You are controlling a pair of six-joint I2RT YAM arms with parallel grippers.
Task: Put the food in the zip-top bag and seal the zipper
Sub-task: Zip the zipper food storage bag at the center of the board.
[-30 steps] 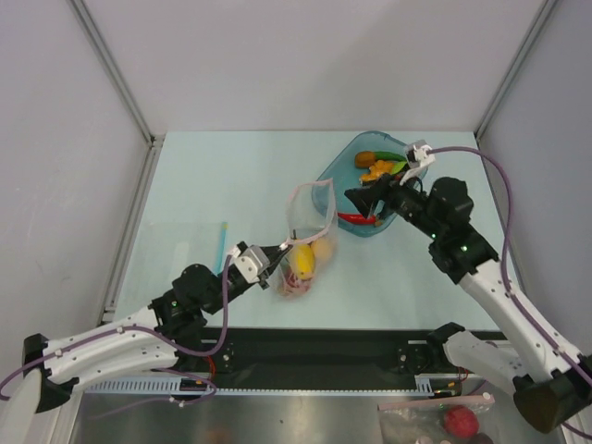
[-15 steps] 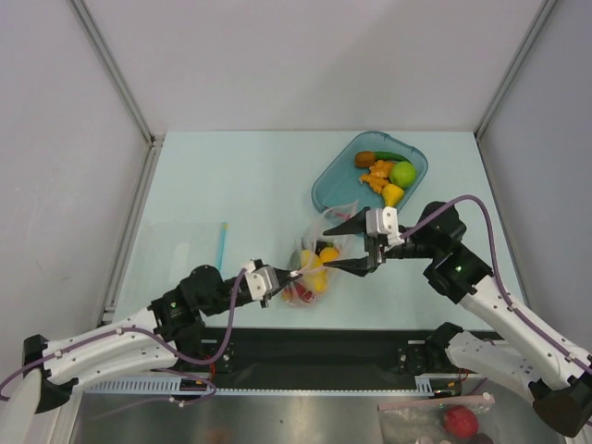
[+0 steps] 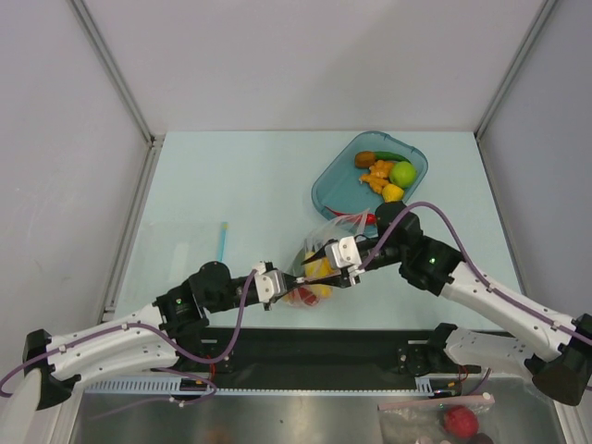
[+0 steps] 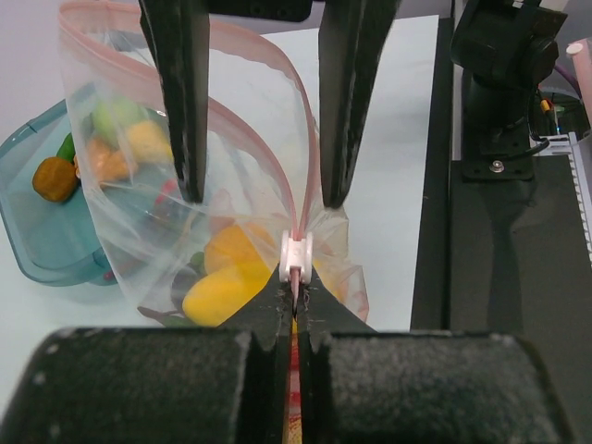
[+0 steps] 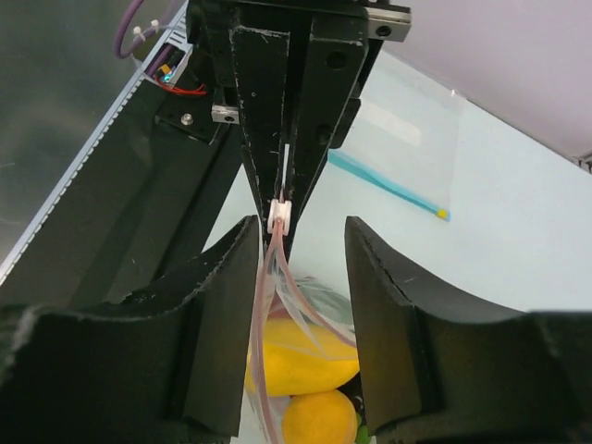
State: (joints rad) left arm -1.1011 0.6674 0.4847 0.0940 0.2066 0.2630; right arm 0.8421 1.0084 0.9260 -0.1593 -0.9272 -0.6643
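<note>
The left gripper [image 4: 296, 310] is pressed together on the near end of the zipper [image 4: 298, 245], pinching the pink strip just behind its white slider [image 4: 295, 254] — an anchor, by the look of it, so the bag [image 4: 129, 231] cannot slide or fold when the strip is pulled. Just beyond the slider, the right gripper [image 4: 262, 199] has its jaws spread, one on each side of the open mouth and not gripping either strip; it seems lined up to close on the slider or the strip. The bag lies between the two arms, holding a lemon [image 4: 225, 291] and other pieces. Farther off, the tray [image 3: 324, 180] holds more food [image 3: 388, 171], left out of the bag.
</note>
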